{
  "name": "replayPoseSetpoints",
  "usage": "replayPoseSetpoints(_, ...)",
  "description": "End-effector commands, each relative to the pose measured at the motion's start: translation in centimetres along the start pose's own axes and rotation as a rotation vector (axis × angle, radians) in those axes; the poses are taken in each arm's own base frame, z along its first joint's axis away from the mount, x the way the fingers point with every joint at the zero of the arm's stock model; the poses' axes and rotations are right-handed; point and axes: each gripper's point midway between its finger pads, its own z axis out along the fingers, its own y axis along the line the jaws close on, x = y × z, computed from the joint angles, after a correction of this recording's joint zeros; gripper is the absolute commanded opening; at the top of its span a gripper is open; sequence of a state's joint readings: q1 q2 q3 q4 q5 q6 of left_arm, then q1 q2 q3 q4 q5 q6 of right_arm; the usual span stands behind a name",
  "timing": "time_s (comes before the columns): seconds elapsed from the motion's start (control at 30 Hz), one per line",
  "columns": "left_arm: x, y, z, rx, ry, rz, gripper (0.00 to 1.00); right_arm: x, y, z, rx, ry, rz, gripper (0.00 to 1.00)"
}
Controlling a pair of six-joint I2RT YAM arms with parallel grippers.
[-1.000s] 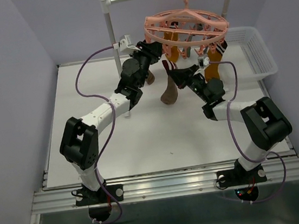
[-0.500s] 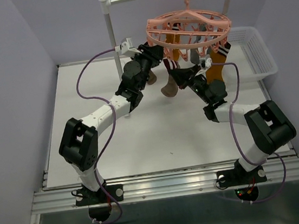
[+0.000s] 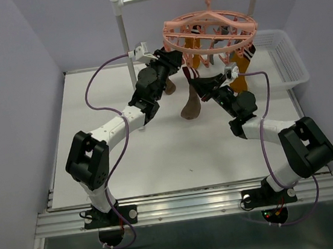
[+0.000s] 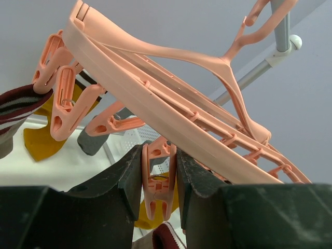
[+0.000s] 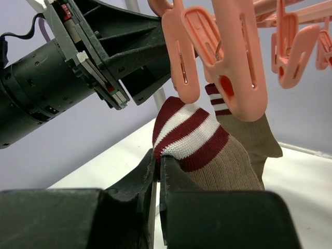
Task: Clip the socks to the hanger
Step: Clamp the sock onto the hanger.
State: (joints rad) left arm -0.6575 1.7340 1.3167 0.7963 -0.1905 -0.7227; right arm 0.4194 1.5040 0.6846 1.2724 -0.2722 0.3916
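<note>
Beneath the hanger (image 3: 209,25), right end effector (image 5: 157,162) pinches sock (image 5: 207,150).

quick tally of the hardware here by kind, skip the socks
robot arms: 2, left arm, right arm
pink hanger: 1
rail stand: 1
mesh basket: 1
total: 5
</note>
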Motion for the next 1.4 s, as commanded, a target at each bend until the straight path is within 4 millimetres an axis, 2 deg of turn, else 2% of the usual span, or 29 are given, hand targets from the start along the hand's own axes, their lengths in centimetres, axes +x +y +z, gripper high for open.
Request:
replayPoseSetpoints(0.0, -2.6, -2.4, -0.9, 0.039, -0.042, -0.01, 0.0, -6.1, 3.4, 0.7, -0.145, -0.231, -0.09, 0.01)
replayPoseSetpoints(0.27, -2.6, -2.6, -1.0, 0.044, -0.036, -0.011, 0.0, -6.5, 3.5, 1.0, -0.151, -0.249, -0.094, 0.01)
replayPoseSetpoints(0.57, -2.6, -2.6, -0.9, 0.044, -0.036, -0.003, 0.0, -7.7, 4.0, 0.6, -0.162, -0.292, -0.105, 0.01)
replayPoseSetpoints(1.03, -2.1, -2.3, -0.8, 0.039, -0.02, -0.006, 0.0, -8.2, 4.3, 0.7, -0.178, -0.318, -0.115, 0.01)
replayPoseSetpoints(1.37, -1.8, -2.0, -0.7, 0.031, -0.017, -0.007, 0.0, -9.2, 4.9, 0.3, -0.191, -0.343, -0.139, 0.01)
